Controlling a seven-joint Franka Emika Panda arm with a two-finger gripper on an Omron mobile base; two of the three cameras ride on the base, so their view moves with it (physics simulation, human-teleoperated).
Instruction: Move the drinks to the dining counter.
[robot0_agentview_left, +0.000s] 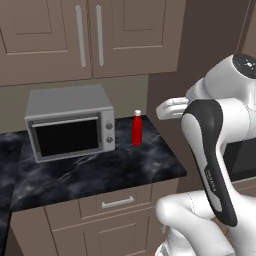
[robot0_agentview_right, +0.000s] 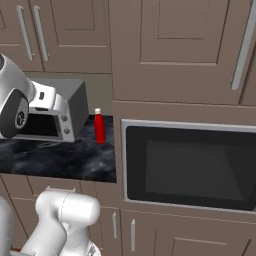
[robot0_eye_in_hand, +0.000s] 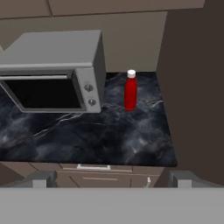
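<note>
Nearest the lens, the gripper (robot0_eye_in_hand: 112, 178) hangs in front of the counter edge, its two grey fingertips (robot0_eye_in_hand: 40, 178) spread as wide as they go, with nothing between them. It's empty and facing the worktop.

Now, largest to smallest, taking the microwave (robot0_agentview_left: 70, 122) as the landmark. Around and above it run the brown wall cabinets (robot0_agentview_left: 90, 35). To its right, past the end of the worktop, a tall brown cabinet column holds a built-in oven (robot0_agentview_right: 190, 167) with a dark glass door. The microwave itself sits on the black marble countertop (robot0_eye_in_hand: 100, 131), over a brown drawer front (robot0_agentview_left: 117, 201).

Smallest of all, the slim red bottle (robot0_eye_in_hand: 130, 91) stands upright just beside the microwave's right side, apart from it, white cap on top, near the column wall.

My read: it's light, rigid, smooth and probably slippery, tall and narrow, so easily toppled by a nudge. Best bet is a squeeze across the straight red body around mid-height, below the tapering neck, coming in from the front, since the microwave and wall crowd both sides.
</note>
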